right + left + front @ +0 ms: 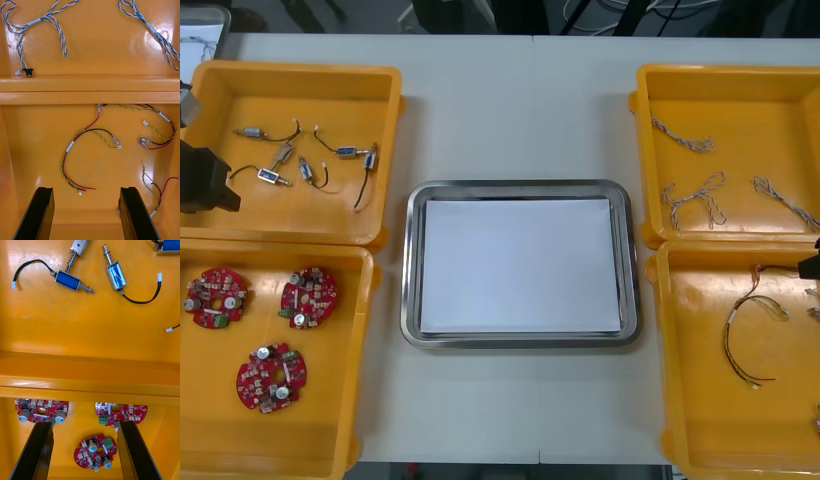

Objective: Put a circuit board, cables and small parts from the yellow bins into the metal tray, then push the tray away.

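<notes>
Now left tool (84, 423), right tool (86, 188) above bins (330, 425)

The metal tray (520, 265) is bare inside and open from above. The table (520, 110) beyond it is free; on each side only a narrow strip separates it from the yellow bins (300, 70). Between and beside the parted fingers of the left gripper (84, 425) crowd circuit boards (95, 455), with a bin wall (90, 378) just ahead. Between the parted fingers of the right gripper (87, 189) the bin floor is clear; red and yellow cables (86, 150) lie ahead, none touching a finger.
</notes>
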Controlling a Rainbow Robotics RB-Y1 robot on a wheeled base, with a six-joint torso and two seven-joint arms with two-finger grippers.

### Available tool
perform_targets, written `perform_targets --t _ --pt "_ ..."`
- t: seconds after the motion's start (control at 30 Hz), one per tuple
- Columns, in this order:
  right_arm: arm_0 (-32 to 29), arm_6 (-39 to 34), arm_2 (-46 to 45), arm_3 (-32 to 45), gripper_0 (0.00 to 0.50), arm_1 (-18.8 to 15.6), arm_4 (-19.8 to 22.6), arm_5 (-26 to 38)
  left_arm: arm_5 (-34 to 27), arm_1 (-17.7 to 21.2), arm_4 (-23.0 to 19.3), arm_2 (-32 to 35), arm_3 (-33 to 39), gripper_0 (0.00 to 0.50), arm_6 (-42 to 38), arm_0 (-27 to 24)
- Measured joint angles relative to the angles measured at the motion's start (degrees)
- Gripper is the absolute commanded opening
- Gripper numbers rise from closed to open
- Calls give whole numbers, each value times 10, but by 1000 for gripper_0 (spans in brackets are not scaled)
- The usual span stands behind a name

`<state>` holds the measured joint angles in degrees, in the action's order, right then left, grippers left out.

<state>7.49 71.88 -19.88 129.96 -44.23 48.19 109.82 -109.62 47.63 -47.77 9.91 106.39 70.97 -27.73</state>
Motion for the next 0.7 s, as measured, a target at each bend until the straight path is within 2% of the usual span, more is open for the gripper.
perform_targets --t 0.7 --pt "0 0 0 0 500 0 0 0 0 0 0 0 0 500 0 0"
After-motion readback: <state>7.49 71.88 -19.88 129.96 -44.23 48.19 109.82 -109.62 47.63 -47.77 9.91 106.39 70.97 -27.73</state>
